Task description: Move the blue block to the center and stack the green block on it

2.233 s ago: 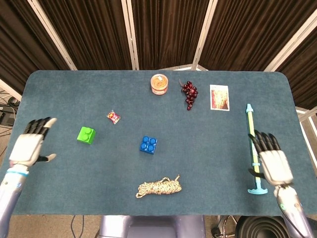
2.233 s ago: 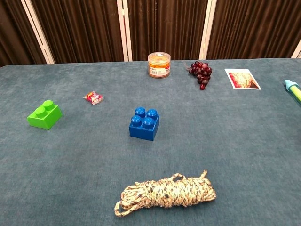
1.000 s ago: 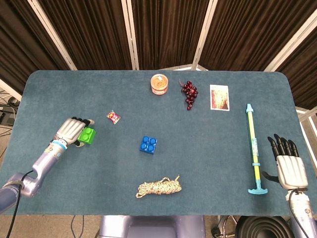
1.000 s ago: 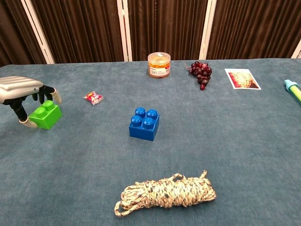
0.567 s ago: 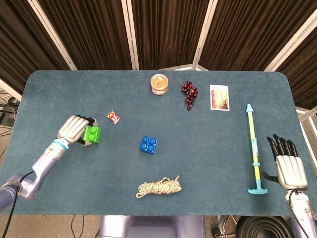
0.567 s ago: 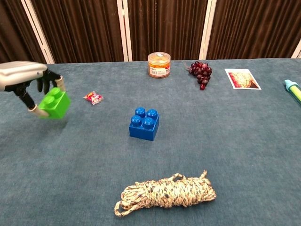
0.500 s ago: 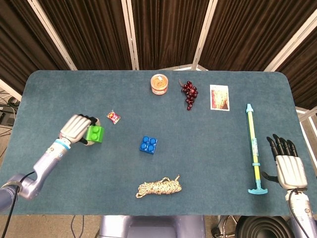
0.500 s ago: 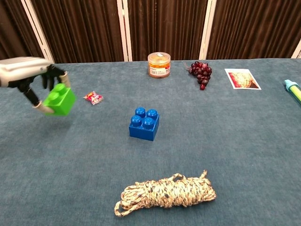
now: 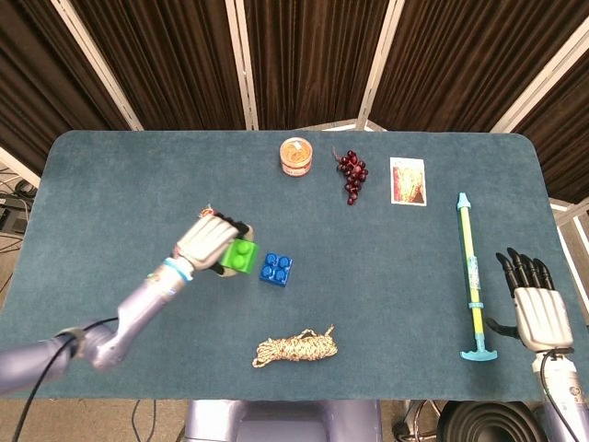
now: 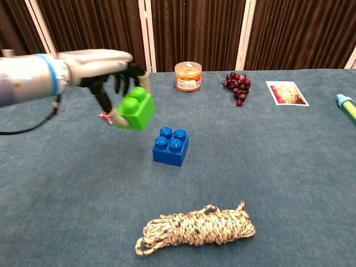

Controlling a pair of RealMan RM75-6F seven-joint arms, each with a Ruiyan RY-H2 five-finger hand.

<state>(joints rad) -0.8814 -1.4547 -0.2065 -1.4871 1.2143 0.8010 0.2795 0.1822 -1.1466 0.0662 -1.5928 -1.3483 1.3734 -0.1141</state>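
Note:
The blue block sits studs up near the middle of the table. My left hand holds the green block in the air, tilted, just left of the blue block and above its level. My right hand is held above the table's right edge with fingers apart and nothing in it; the chest view does not show it.
A coil of rope lies in front of the blue block. At the back are an orange jar, grapes and a picture card. A teal and yellow pump lies at the right. A candy wrapper peeks from behind my left hand.
My left hand took hold of the green block, lifted it off the table and carried it right, up beside the blue block. The right hand has stayed at the right edge.

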